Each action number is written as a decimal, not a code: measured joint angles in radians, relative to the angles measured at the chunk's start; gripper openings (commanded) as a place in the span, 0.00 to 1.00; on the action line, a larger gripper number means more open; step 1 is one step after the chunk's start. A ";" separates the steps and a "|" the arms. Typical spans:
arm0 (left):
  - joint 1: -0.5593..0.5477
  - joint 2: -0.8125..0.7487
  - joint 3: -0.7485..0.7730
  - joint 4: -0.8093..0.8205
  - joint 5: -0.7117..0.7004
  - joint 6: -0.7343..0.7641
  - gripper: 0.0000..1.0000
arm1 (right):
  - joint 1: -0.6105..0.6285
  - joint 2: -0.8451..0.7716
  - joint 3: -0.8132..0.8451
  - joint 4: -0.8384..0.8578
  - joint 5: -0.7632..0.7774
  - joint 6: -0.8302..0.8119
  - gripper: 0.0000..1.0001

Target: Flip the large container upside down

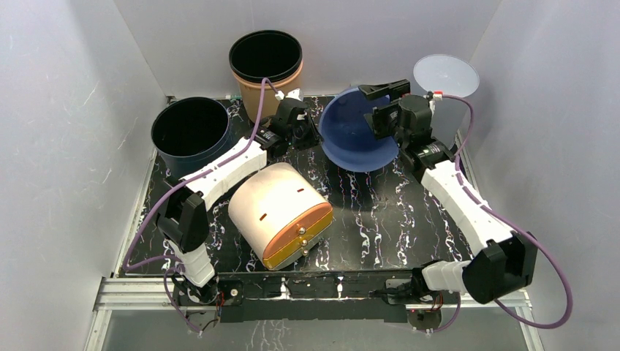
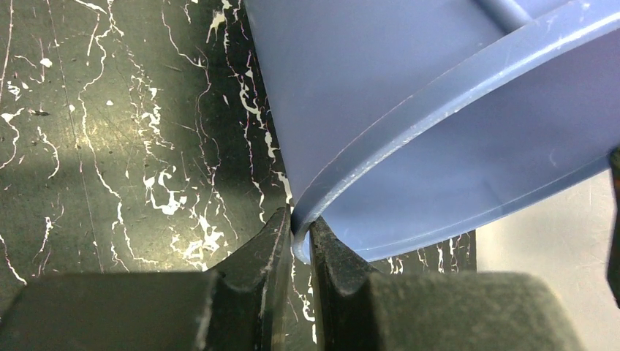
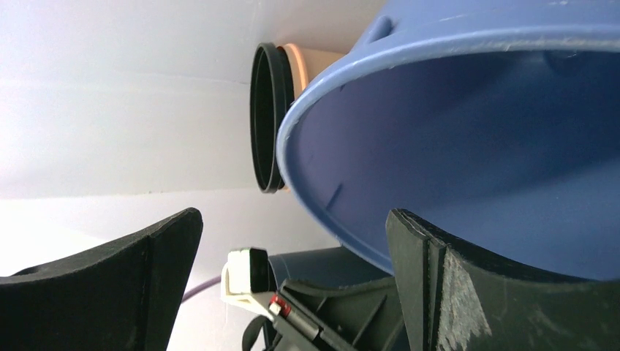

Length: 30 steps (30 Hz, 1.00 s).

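The tilted blue container (image 1: 354, 139) lies between the arms, left tool (image 2: 300, 230) pinching its rim, right tool (image 3: 292, 219) wide open and empty at the opposite rim.

Plain white walls (image 1: 58, 110) box in a black, white-veined marble worktop (image 1: 380, 219) under soft, even light.

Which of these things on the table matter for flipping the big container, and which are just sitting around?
In the job: blue bowl; left gripper, shut on its rim; right gripper, open near it.
Lying about: dark pot; tan pot; beige drum on its side; pale bowl.
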 measured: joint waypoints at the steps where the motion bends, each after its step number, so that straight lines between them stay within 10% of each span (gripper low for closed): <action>1: 0.000 0.000 0.000 0.000 0.000 0.000 0.00 | 0.000 0.017 0.005 0.002 0.007 0.010 0.98; 16: -0.055 0.000 -0.017 0.003 0.003 0.000 0.00 | -0.003 0.131 0.016 0.116 0.093 0.151 0.81; 22: -0.066 -0.008 -0.061 0.011 0.003 0.012 0.00 | -0.006 0.178 -0.013 0.122 0.071 0.181 0.51; 28: -0.066 -0.022 -0.082 0.013 0.014 0.014 0.00 | -0.006 0.178 -0.032 0.172 0.061 0.185 0.00; 30: -0.069 -0.024 -0.088 -0.004 -0.002 0.021 0.24 | -0.007 0.170 -0.047 0.140 0.044 0.174 0.00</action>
